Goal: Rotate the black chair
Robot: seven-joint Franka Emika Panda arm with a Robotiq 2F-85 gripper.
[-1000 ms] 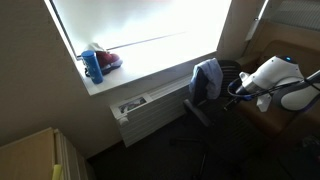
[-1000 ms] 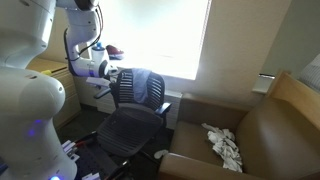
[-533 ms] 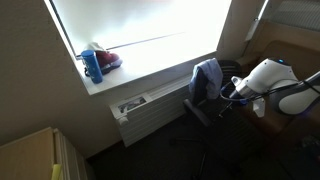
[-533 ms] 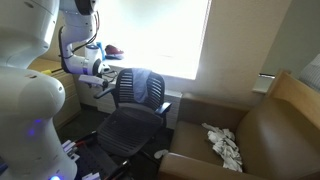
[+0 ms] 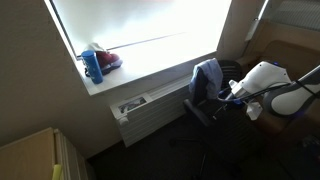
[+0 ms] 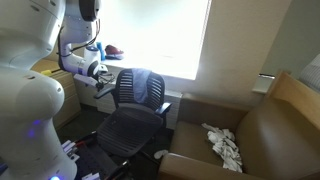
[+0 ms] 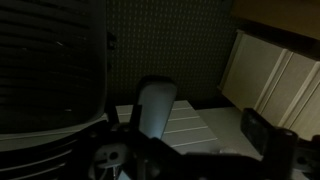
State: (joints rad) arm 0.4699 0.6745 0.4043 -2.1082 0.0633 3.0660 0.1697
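Item: black chair, standing below the bright window, a blue-grey cloth hanging over its back and a brown armchair sitting just beside it. Gripper hovering near the backrest's edge; fingers fully open.

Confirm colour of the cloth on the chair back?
Light blue-grey cloth, clearest in an exterior view.

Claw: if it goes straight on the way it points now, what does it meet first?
Probably the black chair: in the wrist view a rounded bar, seemingly its armrest, sits dead ahead of the claw. Depth is unclear in that dark picture.
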